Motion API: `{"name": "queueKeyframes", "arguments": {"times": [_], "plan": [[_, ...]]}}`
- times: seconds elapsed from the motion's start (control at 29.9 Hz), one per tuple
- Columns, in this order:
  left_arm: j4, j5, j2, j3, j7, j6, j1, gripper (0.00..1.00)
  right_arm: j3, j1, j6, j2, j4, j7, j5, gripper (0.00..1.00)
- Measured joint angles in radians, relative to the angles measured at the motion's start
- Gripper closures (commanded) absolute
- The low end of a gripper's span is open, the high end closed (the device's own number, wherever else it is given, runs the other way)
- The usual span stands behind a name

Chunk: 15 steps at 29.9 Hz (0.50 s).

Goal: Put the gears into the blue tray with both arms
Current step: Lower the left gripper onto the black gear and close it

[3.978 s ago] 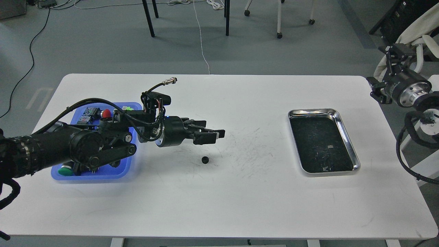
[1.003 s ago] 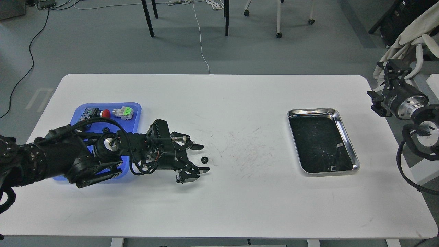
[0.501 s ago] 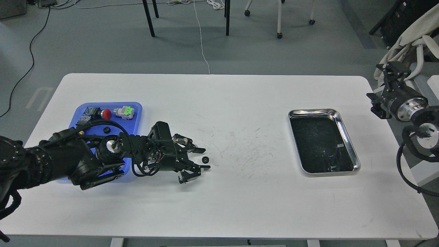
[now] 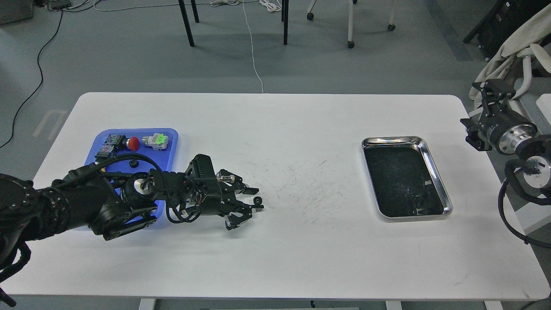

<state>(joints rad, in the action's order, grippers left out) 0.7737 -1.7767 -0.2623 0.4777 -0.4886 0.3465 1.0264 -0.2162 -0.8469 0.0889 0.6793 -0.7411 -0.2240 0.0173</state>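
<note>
A small black gear (image 4: pixel 257 200) lies on the white table (image 4: pixel 301 249), left of centre. My left gripper (image 4: pixel 255 199) lies low over the table with its two fingers spread either side of that gear, one behind it and one in front, and small gaps still show. The blue tray (image 4: pixel 170 134) sits at the left, partly covered by my left arm. Another gear (image 4: pixel 134 163) lies inside it. My right gripper (image 4: pixel 485 113) hangs beyond the table's right edge, dark and seen at an angle, with its two fingers spread wide open.
A red-capped push-button (image 4: pixel 133 143) and a green-topped one (image 4: pixel 156 141) lie at the blue tray's far end. A shiny steel tray (image 4: pixel 389 139) with a dark inside sits at the right. Chair legs and cables are on the floor behind the table.
My left gripper came down from above the table to table level and slid forward until its fingers straddled the gear; the fingers have narrowed slightly. The right arm shifted only a little.
</note>
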Motion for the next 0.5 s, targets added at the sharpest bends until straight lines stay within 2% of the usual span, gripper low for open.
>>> {"name": "queueKeyframes", "arguments": {"times": [0.37, 0.43, 0.5], "plan": [[-0.020, 0.003, 0.007, -0.003, 0.000, 0.012, -0.014, 0.75, -0.003, 0.000, 0.000, -0.001, 0.000, 0.000, -0.005, 0.04], [-0.024, 0.004, 0.014, -0.004, 0.000, 0.020, -0.020, 0.82, -0.002, 0.000, 0.000, -0.001, 0.000, 0.000, -0.005, 0.04], [-0.026, 0.004, 0.017, -0.005, 0.000, 0.025, -0.023, 0.84, -0.002, 0.000, 0.000, -0.001, 0.000, 0.000, -0.005, 0.04]]}}
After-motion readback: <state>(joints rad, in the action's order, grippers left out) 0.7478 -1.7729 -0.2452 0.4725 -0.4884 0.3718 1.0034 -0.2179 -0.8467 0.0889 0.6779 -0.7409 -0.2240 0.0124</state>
